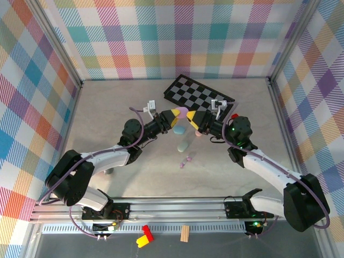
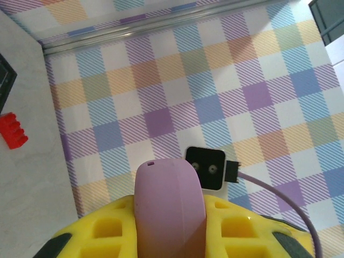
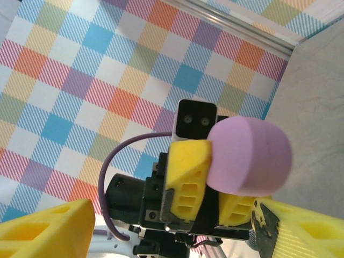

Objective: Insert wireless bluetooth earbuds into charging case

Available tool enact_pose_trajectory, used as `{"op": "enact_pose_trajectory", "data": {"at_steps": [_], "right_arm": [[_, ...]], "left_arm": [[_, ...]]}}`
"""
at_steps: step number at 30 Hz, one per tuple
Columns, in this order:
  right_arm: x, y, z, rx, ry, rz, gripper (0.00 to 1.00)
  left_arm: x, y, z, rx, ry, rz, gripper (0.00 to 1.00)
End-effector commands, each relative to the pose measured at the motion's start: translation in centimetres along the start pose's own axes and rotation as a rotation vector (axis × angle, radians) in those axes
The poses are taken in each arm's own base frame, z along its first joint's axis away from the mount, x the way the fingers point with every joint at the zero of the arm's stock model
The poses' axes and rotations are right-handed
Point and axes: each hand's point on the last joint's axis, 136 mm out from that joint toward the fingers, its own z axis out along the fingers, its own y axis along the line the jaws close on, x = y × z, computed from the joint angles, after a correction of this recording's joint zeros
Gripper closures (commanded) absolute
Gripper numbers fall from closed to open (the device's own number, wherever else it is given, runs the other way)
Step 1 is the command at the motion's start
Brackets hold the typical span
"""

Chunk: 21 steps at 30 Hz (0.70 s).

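My left fingers (image 2: 107, 231) are clamped on a lilac charging case (image 2: 169, 204), which sticks out past the yellow tips. My right fingers (image 3: 48, 228) are spread wide with nothing between them. They face the case head-on and close, but I can't tell if they touch it. Left arm (image 1: 102, 158) reaches from the near-left corner to mid-counter, wrist pointing right. Right arm (image 1: 263, 164) comes from the near-right corner, elbow raised, wrist pointing left. The tips meet just short of the checkerboard mat (image 1: 199, 97). Under them on the counter (image 1: 123, 97) are a blue case (image 1: 178, 129), a pink case (image 1: 198, 133) and a teal case (image 1: 184, 146). Two earbuds (image 1: 188, 159) lie loose just nearer the near edge.
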Motion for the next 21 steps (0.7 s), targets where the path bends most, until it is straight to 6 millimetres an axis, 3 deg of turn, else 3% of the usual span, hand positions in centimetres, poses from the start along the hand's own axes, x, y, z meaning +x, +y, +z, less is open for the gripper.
{"op": "enact_pose_trajectory", "data": {"at_steps": [1,8,11,21], "right_arm": [[-1.5,0.2,-0.3,-0.001,-0.079,0.018,0.24],[-2.0,0.5,1.5,-0.09,-0.042,0.085,0.38],[-2.0,-0.1,2.0,-0.089,-0.028,0.104,0.39],[-1.6,-1.0,2.6,-0.118,0.004,0.153,0.67]], "left_arm": [[-0.3,-3.3,-0.1,0.106,-0.017,0.018,0.91],[0.5,-3.6,0.1,0.095,0.03,0.035,0.91],[0.7,-3.9,0.1,0.101,0.036,0.036,0.91],[1.0,-3.8,0.4,0.099,0.054,0.037,0.91]]}}
